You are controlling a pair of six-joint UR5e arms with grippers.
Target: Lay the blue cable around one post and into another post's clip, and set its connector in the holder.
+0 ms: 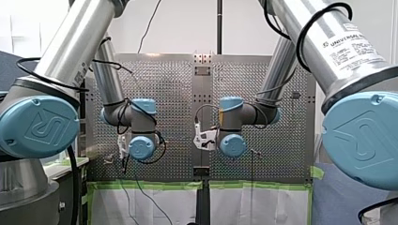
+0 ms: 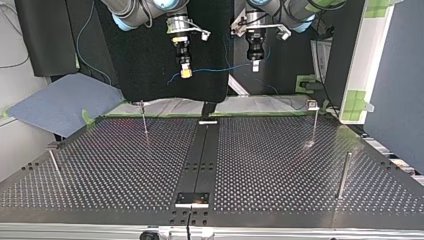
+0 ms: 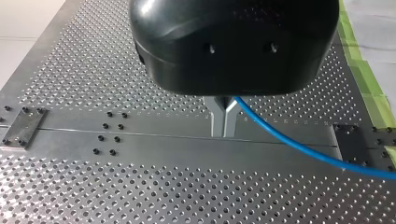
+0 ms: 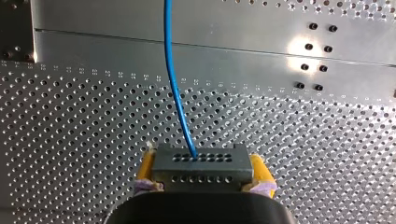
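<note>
In the right wrist view my right gripper (image 4: pixel 201 161) is shut on the grey connector (image 4: pixel 201 173), its yellow pads (image 4: pixel 145 169) on both sides. The blue cable (image 4: pixel 175 88) runs out of the connector, ahead over the plate. My left gripper (image 3: pixel 223 131), black with metal fingers (image 3: pixel 217 116), is shut on the blue cable (image 3: pixel 289 142), which trails off to one side. Seen in the top view, both grippers hang high above the far edge of the table, my right gripper (image 2: pixel 185 71) at left, my left gripper (image 2: pixel 255 64) at right, the cable (image 2: pixel 220 67) slung between them.
Thin posts stand on the perforated table (image 2: pixel 280 165): one at far left (image 2: pixel 144 117), one with a clip head at far right (image 2: pixel 314 122), one near right (image 2: pixel 344 175), one near left (image 2: pixel 54 162). A small bracket (image 2: pixel 192 199) sits on the centre strip at the near edge.
</note>
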